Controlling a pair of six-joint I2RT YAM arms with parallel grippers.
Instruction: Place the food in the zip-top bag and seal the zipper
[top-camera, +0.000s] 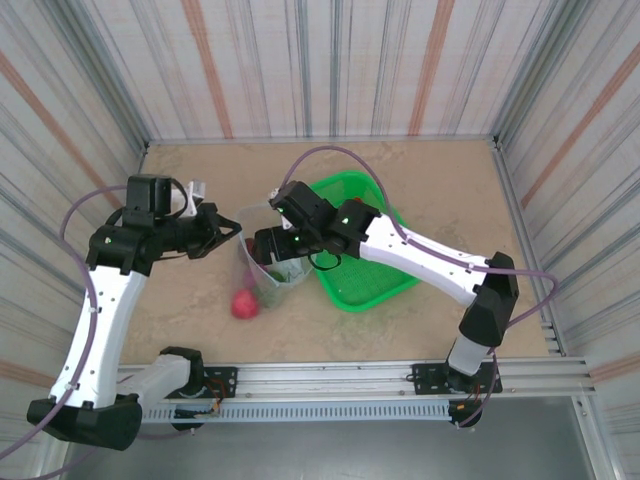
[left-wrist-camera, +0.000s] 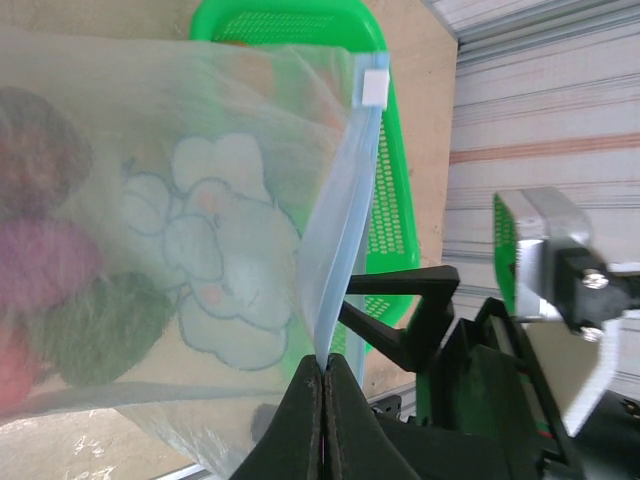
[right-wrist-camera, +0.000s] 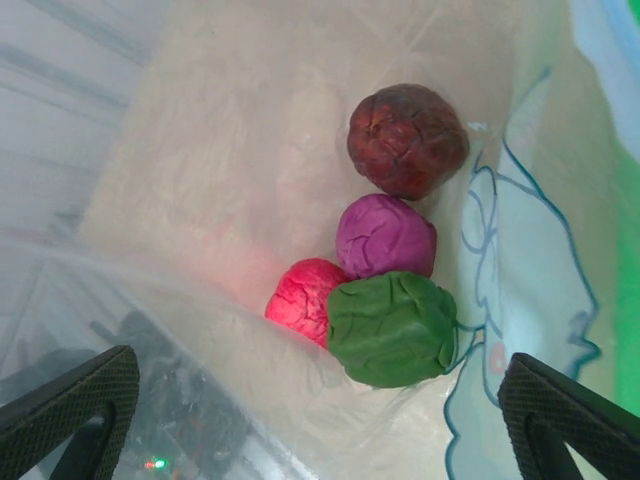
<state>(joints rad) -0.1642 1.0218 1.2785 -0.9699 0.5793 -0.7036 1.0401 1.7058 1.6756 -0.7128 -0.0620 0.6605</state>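
Cartoon print (left-wrist-camera: 215, 262) on clear zip-top bag (left-wrist-camera: 250, 110)

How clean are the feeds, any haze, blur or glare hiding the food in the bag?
Left wrist: the food is a soft blur behind the cloudy zip-top bag wall; the zipper reads crisp. Right wrist: the pieces inside are sharp, with pale sheen on the film at lower left. Top external: even light, but the bag's contents are too small to read.

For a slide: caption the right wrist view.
Open right gripper facing four toy foods inside the zip-top bag.
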